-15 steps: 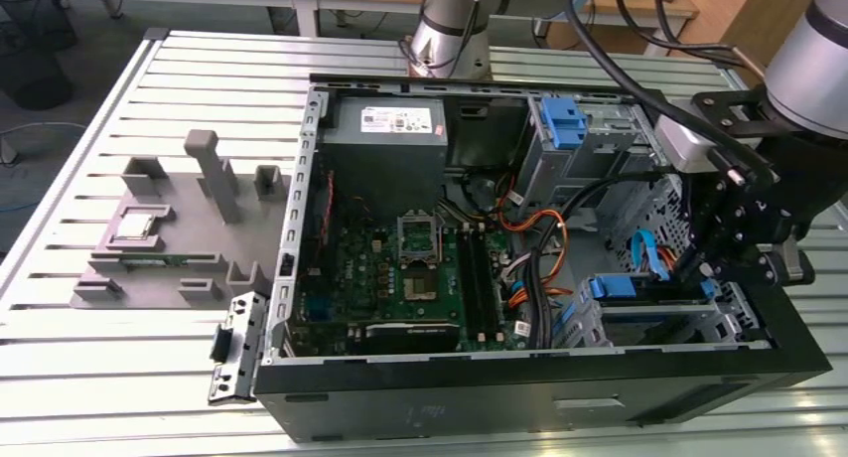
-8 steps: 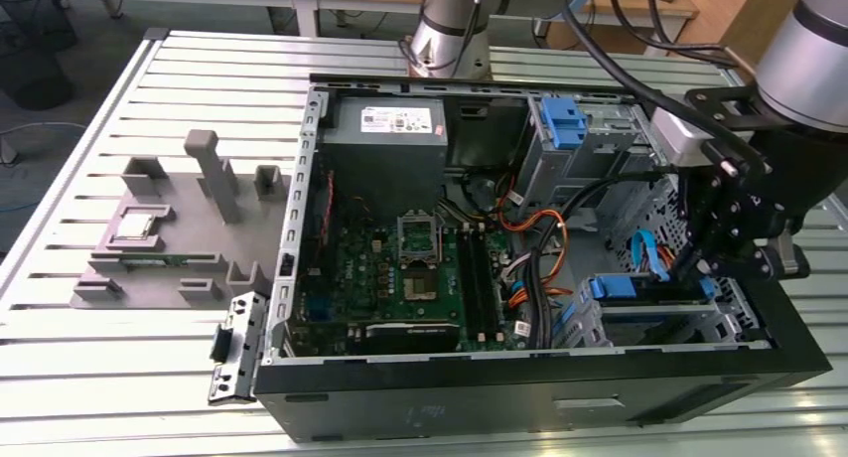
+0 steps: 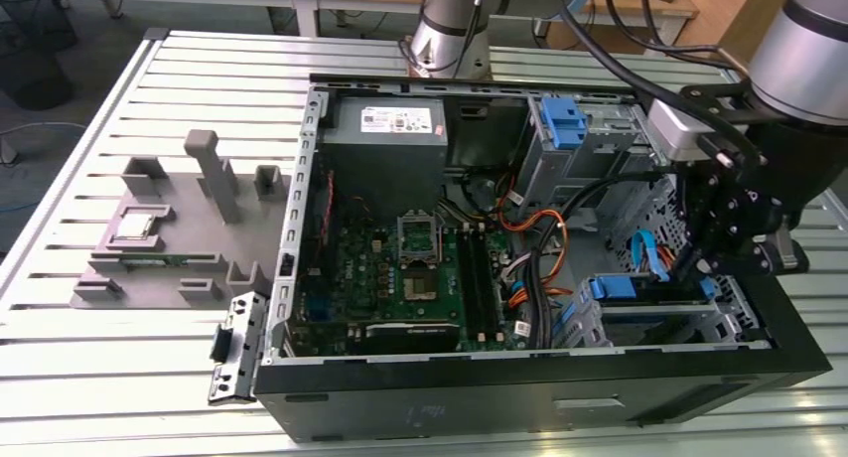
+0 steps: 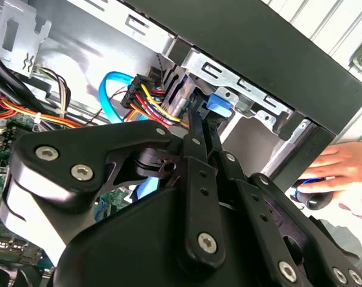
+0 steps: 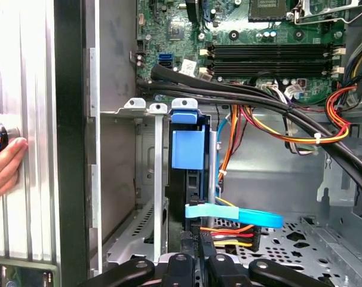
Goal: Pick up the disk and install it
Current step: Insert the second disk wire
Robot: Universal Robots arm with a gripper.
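Gripper (image 4: 196, 128) fingers closed narrow at the disk (image 5: 187, 149) seated in its bay; cables (image 5: 229, 236) just beside risk snagging.

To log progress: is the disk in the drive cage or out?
In: the disk stands between the drive cage rails, inside the computer case.

Bright, even overhead light glares off the slatted table (image 3: 159, 70), while the case interior (image 3: 384, 179) sits shadowed.
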